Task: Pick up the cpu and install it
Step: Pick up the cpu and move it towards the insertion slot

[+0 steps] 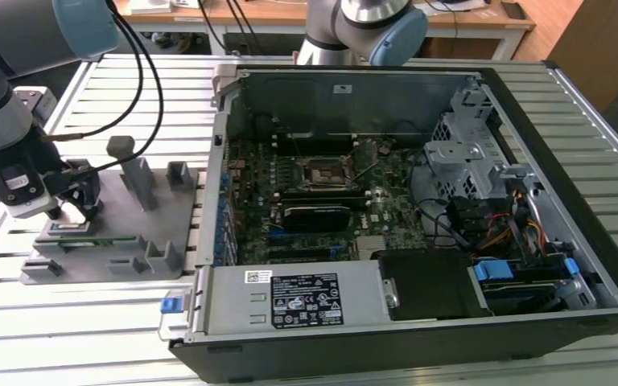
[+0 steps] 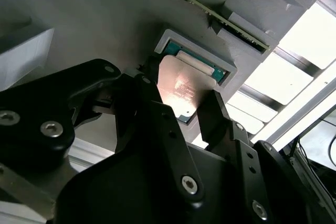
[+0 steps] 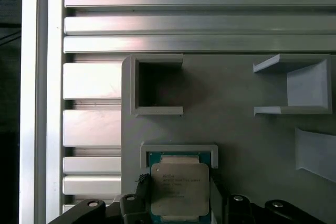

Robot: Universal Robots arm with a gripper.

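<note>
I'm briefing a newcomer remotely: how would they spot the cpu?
On the exterior view's left of the open computer case sits a grey fixture. Under the tool, in its square recess, lies the cpu: flat, square, silver-topped, green-edged, unlike the long narrow memory stick nearby.

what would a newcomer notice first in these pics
The open computer case takes up the exterior view's right, its motherboard and square socket laid bare. On that view's left the gripper is down over the shiny cpu, which lies in its nest on a grey holder.
</note>
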